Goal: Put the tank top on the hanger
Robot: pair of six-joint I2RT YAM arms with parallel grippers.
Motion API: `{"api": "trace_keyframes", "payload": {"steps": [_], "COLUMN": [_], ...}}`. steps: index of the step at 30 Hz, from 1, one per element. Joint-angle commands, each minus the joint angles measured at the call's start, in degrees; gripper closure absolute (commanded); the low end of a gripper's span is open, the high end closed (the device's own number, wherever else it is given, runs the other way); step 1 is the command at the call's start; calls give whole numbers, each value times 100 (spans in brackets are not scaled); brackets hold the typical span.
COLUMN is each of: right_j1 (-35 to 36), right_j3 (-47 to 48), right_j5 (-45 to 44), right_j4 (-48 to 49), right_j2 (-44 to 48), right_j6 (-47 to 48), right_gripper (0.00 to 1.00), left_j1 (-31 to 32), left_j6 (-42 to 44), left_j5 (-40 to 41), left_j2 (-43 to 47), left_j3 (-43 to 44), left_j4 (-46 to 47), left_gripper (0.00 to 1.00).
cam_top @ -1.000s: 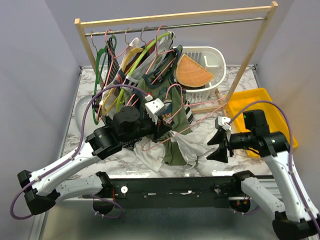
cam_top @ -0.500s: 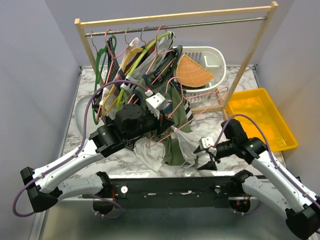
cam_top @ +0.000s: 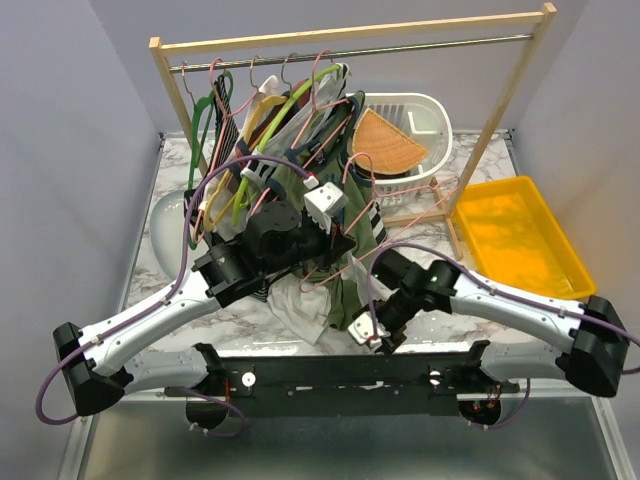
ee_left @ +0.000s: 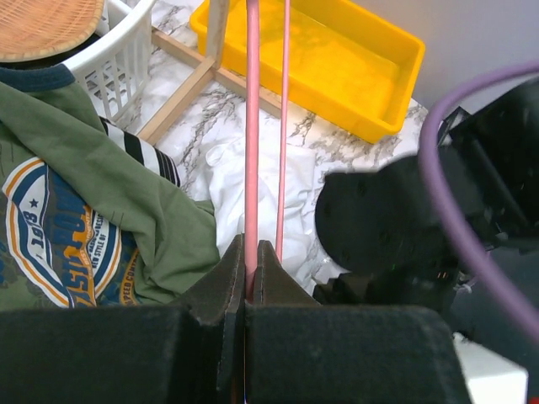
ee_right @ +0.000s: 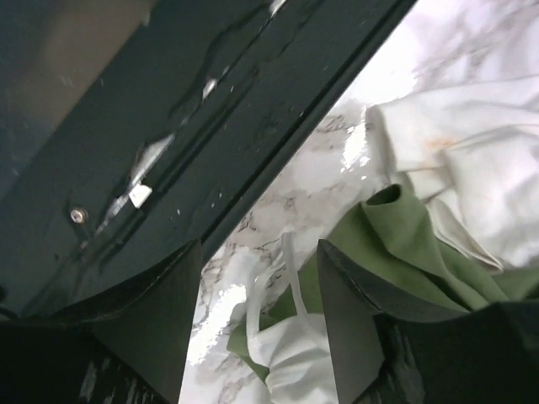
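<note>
**Catch the white strap, not the green cloth**

The left gripper (ee_left: 251, 282) is clamped tight on one pink wire of the hanger (ee_left: 251, 151), holding it above the heap of clothes; the second wire runs close beside it, free of the jaws. The right gripper (ee_right: 259, 252) hangs with its fingers spread apart and nothing between them, pointed down at the near edge of the table (ee_right: 312, 181). The tank top (cam_top: 300, 312) hangs by one strap from the hanger, tangled with the olive-green top (ee_right: 404, 227). In the right wrist view a narrow white strap (ee_right: 290, 273) lies just below the gap between the fingers, with green cloth touching it on one side.

The step in hand looks to be the pick of that strap, so that it can be led over the end of the hanger; the task seems partly done, since one strap of the white top sits on the wire already. To do it well, the right gripper should come down centred on the strap and close only on white fabric; a bite that takes in the green fold would likely drag both garments. The cloth looks thin and floppy, so a firm pinch low against the table is safer than a graze — and the left arm ought to keep the hanger steady meanwhile.
</note>
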State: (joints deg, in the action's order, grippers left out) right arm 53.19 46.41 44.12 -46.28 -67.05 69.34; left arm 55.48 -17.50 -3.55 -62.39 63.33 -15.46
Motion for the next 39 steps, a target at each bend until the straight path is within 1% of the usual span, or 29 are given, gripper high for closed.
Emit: {"api": "trace_keyframes", "payload": {"steps": [1,2,4,5,7,9,10,12,13,14,17,20,21,22,23,24,25,26,28,29,30,31,32,33,35,36,39], "right_j1": [736,806,956,1000,1062,1140,1167,1220,1220,1229,1220,1045,792,650,510,212,44,-114,-641,-852,-1228,-1423,-1625,-2010,-2364,-2679,-3103], "right_j3": [333,359,403,412,386,281,254,210,219,219,193,201,236,298,350,386,421,499,579,614,615,580,536,379,246,211,306], "right_j5": [-1712,-2105,-2459,-2774,-2978,-3189,-3260,-3348,-3314,-3226,-3059,-2770,-2368,-2146,-1935,-1524,-1311,-1135,-704,-581,-449,-413,-395,-430,-457,-457,-500], "right_j4": [83,136,198,233,304,339,400,418,410,401,296,-46,-161,-449,-608,-767,-1055,-1180,-1470,-1541,-1611,-1595,-1490,-1341,-945,-840,-602], "right_j2": [-764,-862,-1090,-1117,-1161,-1240,-1267,-1328,-1329,-1285,-960,-337,-144,267,454,647,1067,1254,1667,2077,2282,2484,2938,3134,3513,3767,3988], "right_j6": [115,80,36,18,9,36,44,10,-52,-78,-157,-228,-237,-228,-219,-211,-202,-210,-271,-281,-281,-316,-420,-561,-912,-1018,-1431], "right_gripper": [38,39,42,42,44,48,58,74,94,99,100,100,100,99,100,100,100,100,99,100,100,99,100,99,100,100,100], "left_j1": [-20,-20,-20,-20,-20,-20,-20,-20,-20,-20,-20,-29,-29,-29,-38,-38,-46,-46,-55,-55,-55,-64,-64,-64,-64,-64,-73], "left_j6": [-52,-61,-35,-26,9,9,27,18,10,18,36,97,123,141,150,159,168,185,229,255,282,308,352,387,414,422,484], "left_j5": [-75,-84,-84,-93,-84,-67,-67,-67,-49,-49,30,117,118,135,153,153,136,127,74,48,-31,-75,-128,-189,-409,-470,-682], "left_j2": [8,16,25,43,87,113,122,139,166,175,288,455,560,614,675,771,816,860,974,1009,1079,1115,1159,1237,1326,1387,1519], "left_j3": [197,197,197,197,171,153,145,118,92,66,-40,-172,-189,-268,-303,-339,-391,-418,-488,-514,-532,-584,-620,-655,-769,-804,-875], "left_j4": [140,140,123,114,114,114,114,122,114,114,70,-27,-96,-132,-158,-202,-229,-246,-291,-317,-343,-352,-352,-317,-282,-264,-290], "left_gripper": [100,100,100,100,100,100,100,100,100,100,100,100,100,100,100,100,100,100,100,100,100,100,100,100,100,100,100]}}
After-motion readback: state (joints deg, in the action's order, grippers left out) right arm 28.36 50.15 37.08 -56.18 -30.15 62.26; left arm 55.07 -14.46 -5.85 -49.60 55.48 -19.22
